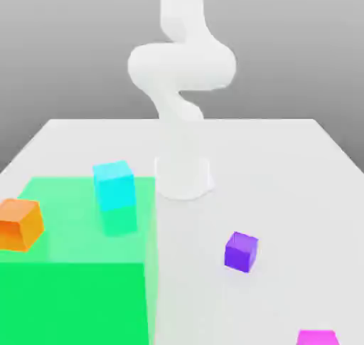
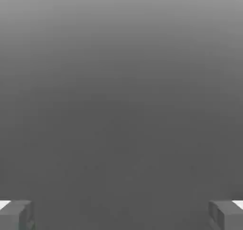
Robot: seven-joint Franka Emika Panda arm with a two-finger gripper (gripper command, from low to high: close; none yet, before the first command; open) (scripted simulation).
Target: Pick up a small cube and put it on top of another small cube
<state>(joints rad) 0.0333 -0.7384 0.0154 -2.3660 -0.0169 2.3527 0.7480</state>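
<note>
The small purple cube (image 1: 241,252) rests on the white table (image 1: 284,173), toward the exterior view's right and in front of the arm's base (image 1: 183,176). It stands alone, with nothing touching it. The white arm (image 1: 181,70) rises from the base and bends upward out of the picture, far above the cube. In the hand view my gripper (image 2: 121,216) is open: its two grey fingertips (image 2: 16,215) stand wide apart with nothing between them, against a plain grey background.
A large translucent green block (image 1: 78,287) covers the table's near part on the exterior view's left. A cyan cube (image 1: 114,185) and an orange cube (image 1: 20,224) sit at it. A magenta cube (image 1: 317,337) lies at the near edge on the right.
</note>
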